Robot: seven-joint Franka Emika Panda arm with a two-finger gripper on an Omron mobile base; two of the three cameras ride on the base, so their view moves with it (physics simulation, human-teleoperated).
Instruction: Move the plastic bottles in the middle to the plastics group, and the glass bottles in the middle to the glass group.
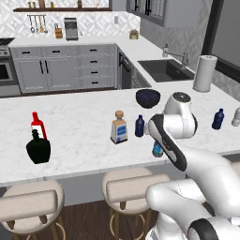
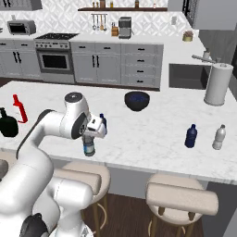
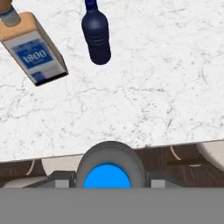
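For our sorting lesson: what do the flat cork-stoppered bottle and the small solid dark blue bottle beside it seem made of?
Flat cork-stoppered bottle: probably clear glass, glossy, with a tan cork stopper and a blue-and-white label. Small solid dark blue bottle: likely plastic, opaque with a soft sheen, though the look leaves it open.

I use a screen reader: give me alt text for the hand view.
Seen from above, a grey bottle with a blue cap is held between my gripper fingers at the marble counter edge. Farther off stand a dark blue bottle and a cork-stoppered glass bottle with a blue label.
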